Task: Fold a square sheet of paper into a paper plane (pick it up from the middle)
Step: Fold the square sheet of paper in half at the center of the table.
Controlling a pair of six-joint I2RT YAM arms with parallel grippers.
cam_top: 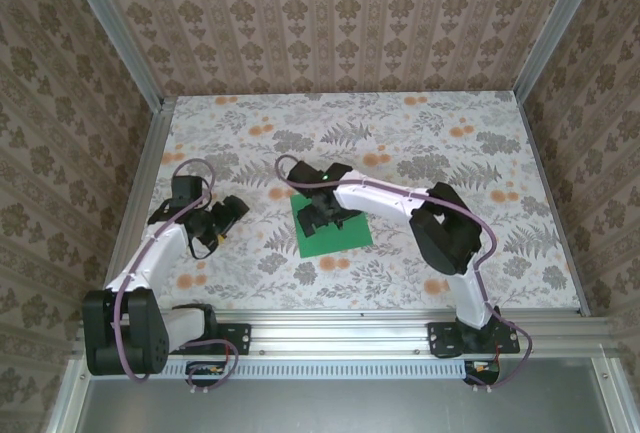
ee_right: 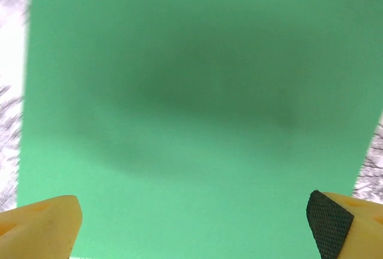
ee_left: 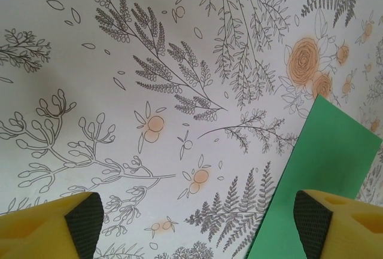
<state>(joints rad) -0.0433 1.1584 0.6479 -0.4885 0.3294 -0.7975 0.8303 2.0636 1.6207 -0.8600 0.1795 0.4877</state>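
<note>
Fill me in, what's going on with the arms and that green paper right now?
The green sheet of paper lies flat on the flowered table, with no folds visible. The right gripper hangs directly over the middle of the sheet with its fingers spread wide, not gripping it. The left gripper is also open, over bare table just left of the sheet, whose edge lies near its right finger. Nothing is being held, and folding has not started.
</note>
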